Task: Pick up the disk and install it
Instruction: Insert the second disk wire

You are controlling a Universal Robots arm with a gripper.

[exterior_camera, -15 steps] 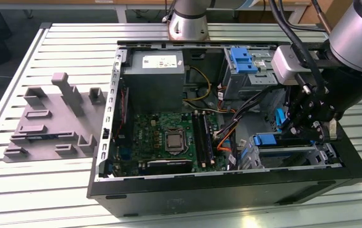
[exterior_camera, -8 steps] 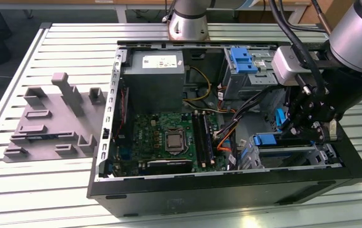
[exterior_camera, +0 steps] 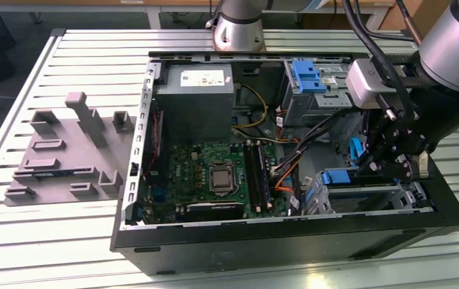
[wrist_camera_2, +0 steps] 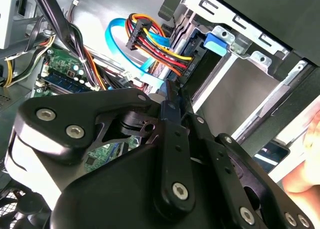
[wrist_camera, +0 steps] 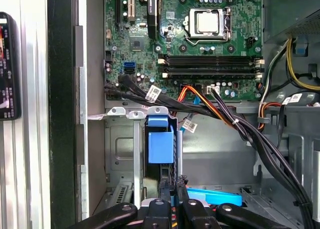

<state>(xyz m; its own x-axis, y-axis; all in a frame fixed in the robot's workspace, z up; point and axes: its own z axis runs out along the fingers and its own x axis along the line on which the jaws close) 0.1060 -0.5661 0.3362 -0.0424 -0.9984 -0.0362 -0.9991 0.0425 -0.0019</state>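
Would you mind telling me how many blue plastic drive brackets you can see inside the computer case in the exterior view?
2. One bracket sits on the drive cage at the case's far side, near the arm's base. The other is in the near bay beside the gripper. Cables and the arm may hide more.

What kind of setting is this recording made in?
Likely a robotics lab or test bench: an open computer case lies on a slatted metal table beside a grey fixture plate, with the gripper inside the case.

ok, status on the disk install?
Gripper low at lower drive cage. Blue tab in cage slot, likely the disk; body hidden. Cable bundle close alongside.
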